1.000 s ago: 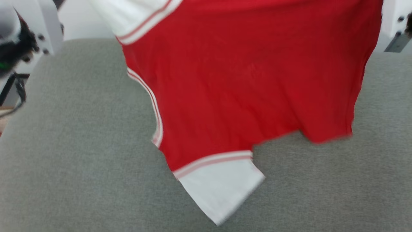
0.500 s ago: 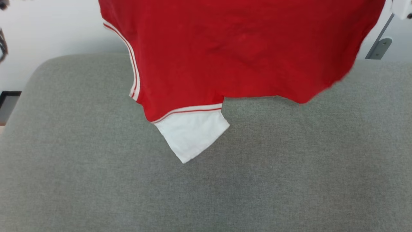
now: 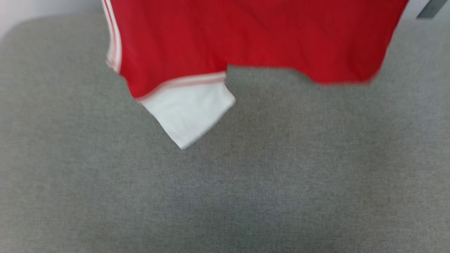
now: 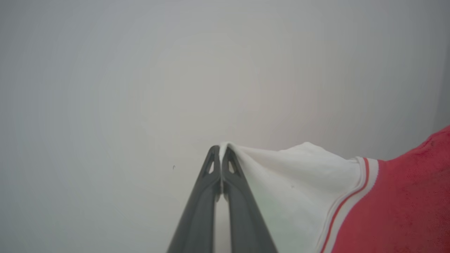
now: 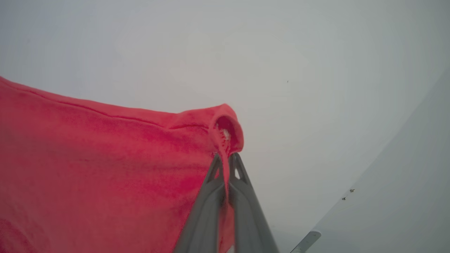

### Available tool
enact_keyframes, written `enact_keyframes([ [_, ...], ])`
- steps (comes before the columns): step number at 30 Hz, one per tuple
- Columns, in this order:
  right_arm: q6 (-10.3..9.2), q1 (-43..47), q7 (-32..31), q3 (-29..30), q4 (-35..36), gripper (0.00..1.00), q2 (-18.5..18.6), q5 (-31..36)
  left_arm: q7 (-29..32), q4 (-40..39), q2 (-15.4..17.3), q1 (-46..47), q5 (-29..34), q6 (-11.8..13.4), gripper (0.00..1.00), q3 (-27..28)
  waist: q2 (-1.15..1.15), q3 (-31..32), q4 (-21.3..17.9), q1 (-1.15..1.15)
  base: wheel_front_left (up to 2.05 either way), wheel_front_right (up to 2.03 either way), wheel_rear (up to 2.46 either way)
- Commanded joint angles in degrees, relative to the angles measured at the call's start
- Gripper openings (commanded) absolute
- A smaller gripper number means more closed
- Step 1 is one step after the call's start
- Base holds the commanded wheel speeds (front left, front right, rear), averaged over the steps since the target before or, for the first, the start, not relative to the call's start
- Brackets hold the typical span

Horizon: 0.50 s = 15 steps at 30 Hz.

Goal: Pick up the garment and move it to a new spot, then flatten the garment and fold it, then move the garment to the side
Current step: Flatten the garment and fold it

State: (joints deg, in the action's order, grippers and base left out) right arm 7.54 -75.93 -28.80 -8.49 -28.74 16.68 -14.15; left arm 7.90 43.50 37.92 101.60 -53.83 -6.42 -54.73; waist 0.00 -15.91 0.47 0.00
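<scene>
The garment [image 3: 253, 35], a red jersey with a white sleeve [image 3: 188, 110] and red-white striped trim, hangs in the air over the grey cushion [image 3: 246, 182], its top cut off by the head view's upper edge. In the left wrist view my left gripper [image 4: 220, 149] is shut on the edge of a white sleeve [image 4: 281, 189], with red cloth [image 4: 404, 203] to the right. In the right wrist view my right gripper [image 5: 225, 160] is shut on a bunched red hem corner [image 5: 225, 130], and red cloth [image 5: 98, 168] spreads to its left. The lettering is hidden.
The grey cushion fills the head view below the hanging cloth. A pale wall [image 4: 140, 88] stands behind both grippers. A grey metal bracket [image 3: 429, 8] shows at the upper right, and its end also shows low in the right wrist view [image 5: 306, 242].
The hanging garment has risen in the head view: its lower white sleeve and red hem now sit higher. The view itself has also shifted, with the cushion's far edge higher up.
</scene>
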Motion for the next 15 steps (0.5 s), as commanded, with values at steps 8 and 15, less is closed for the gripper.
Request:
enact_keyframes([
  [8,-0.11,-6.76,16.24,2.37,-4.57,0.0,-2.98,10.07,-11.6,7.51,-3.58,11.1,6.12,-0.13,0.0,0.36,0.0,-13.75,-1.03,0.0,0.0,0.0,0.0],
  [15,-0.11,-10.51,30.2,3.19,-10.65,0.0,-3.22,18.38,-22.37,11.4,-6.22,15.98,9.32,-0.07,0.0,1.59,0.0,-15.87,0.47,0.0,0.0,0.0,0.0],
])
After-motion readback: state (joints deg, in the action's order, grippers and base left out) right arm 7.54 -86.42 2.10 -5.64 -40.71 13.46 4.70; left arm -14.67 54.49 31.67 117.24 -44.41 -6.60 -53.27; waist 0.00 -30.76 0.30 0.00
